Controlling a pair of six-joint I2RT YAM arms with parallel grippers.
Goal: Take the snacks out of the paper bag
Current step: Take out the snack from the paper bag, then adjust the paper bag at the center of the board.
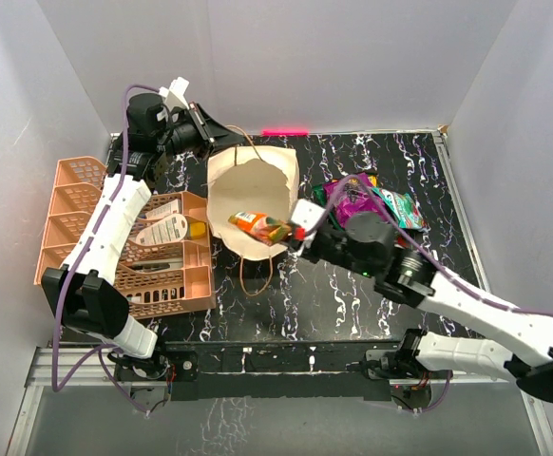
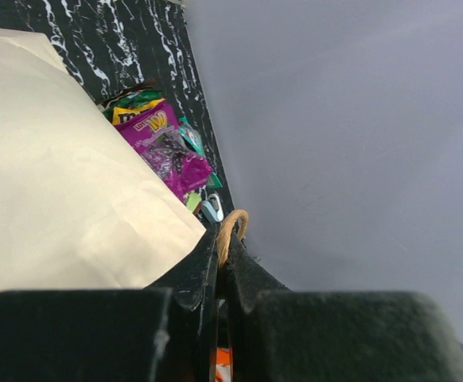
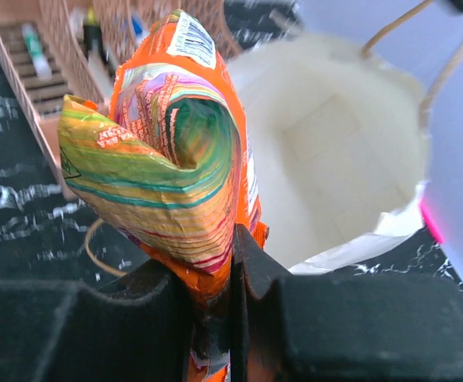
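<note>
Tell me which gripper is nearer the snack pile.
Right. The right gripper holds an orange packet at the paper bag's mouth, beside the snack pile; the left gripper pinches the bag's far handle.

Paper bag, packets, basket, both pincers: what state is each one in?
Paper bag: mouth open, facing up.
Left pincer: shut on the bag's handle.
Right pincer: shut on the orange packet, over the bag's mouth.
Snack pile: lying on the table, right of the bag.
Orange basket: holding tubes, beside the bag.
</note>
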